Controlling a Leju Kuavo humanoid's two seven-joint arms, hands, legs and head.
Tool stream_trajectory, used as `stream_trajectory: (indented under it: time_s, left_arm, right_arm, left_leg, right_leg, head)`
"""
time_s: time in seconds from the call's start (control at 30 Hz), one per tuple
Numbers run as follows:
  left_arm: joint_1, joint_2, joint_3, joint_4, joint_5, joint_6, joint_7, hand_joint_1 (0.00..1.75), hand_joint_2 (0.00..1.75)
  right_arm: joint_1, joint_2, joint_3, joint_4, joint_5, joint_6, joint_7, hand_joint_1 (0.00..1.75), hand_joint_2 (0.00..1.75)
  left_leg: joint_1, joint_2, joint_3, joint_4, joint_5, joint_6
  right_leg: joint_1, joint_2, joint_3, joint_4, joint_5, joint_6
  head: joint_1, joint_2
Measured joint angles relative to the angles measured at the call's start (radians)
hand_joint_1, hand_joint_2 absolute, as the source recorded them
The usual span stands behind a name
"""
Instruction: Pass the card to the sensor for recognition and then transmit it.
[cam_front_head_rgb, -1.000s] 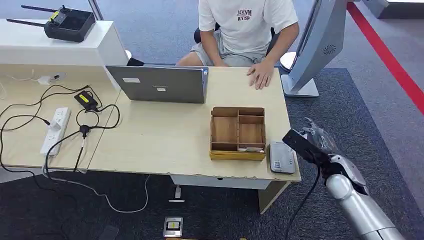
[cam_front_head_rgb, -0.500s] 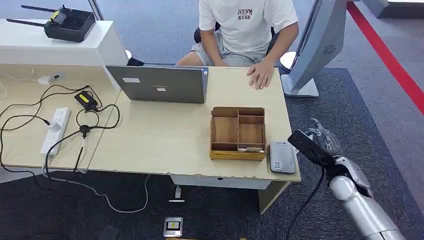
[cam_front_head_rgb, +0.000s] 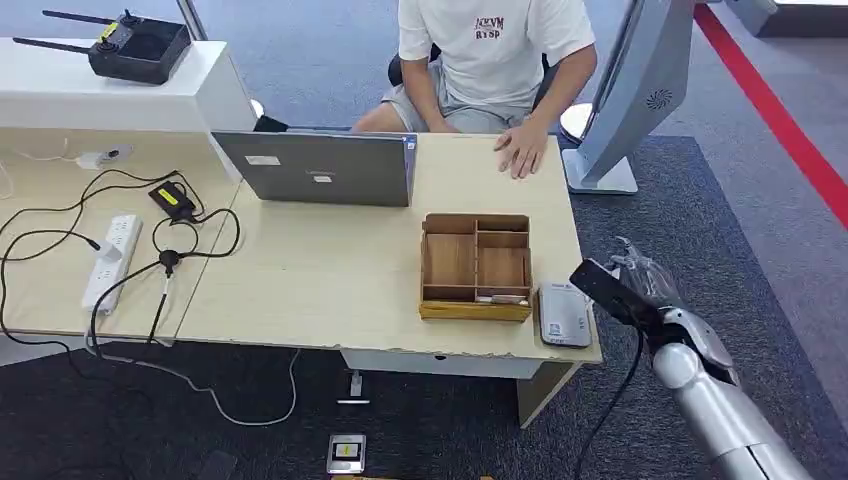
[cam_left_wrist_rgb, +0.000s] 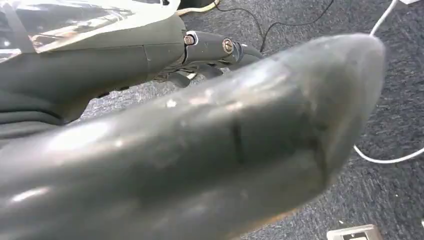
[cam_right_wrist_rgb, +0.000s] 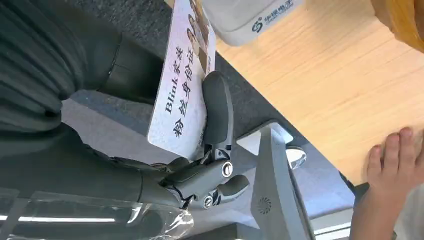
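Head view: right hand (cam_front_head_rgb: 640, 285) pinching card (cam_front_head_rgb: 600, 284), just beside the desk's (cam_front_head_rgb: 330, 270) right edge, near the grey sensor (cam_front_head_rgb: 564, 315). Wooden tray (cam_front_head_rgb: 476, 266) adjoins sensor; laptop (cam_front_head_rgb: 318, 168), a person's hand (cam_front_head_rgb: 521, 152) beyond.
Left wrist view: left hand's (cam_left_wrist_rgb: 210, 150) grasp cannot be told.
Right wrist view: card (cam_right_wrist_rgb: 182, 85) held under thumb (cam_right_wrist_rgb: 216, 112), its end near the sensor (cam_right_wrist_rgb: 245, 17).

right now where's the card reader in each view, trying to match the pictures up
Head view: the card reader lies at the desk's near right corner, beside the wooden tray, just ahead of the right hand.
Left wrist view: not in it.
Right wrist view: the card reader sits on the desk edge, past the tip of the card the right hand holds.
Shared landmark: the person's hand on the desk.
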Motion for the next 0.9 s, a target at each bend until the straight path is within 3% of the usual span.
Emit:
stream_trajectory:
  time_s: [0.9]
  left_arm:
    - [0.0, 0.0, -0.001, 0.0, -0.02, -0.004, 0.001, 0.0, 0.0]
  right_arm:
    - [0.028, 0.057, 0.064, 0.031, -0.035, 0.033, 0.023, 1.75, 1.75]
  left_leg:
    - [0.0, 0.0, 0.001, 0.0, 0.0, 0.0]
  right_leg:
    - [0.0, 0.0, 0.0, 0.0, 0.0, 0.0]
  head:
    - [0.0, 0.0]
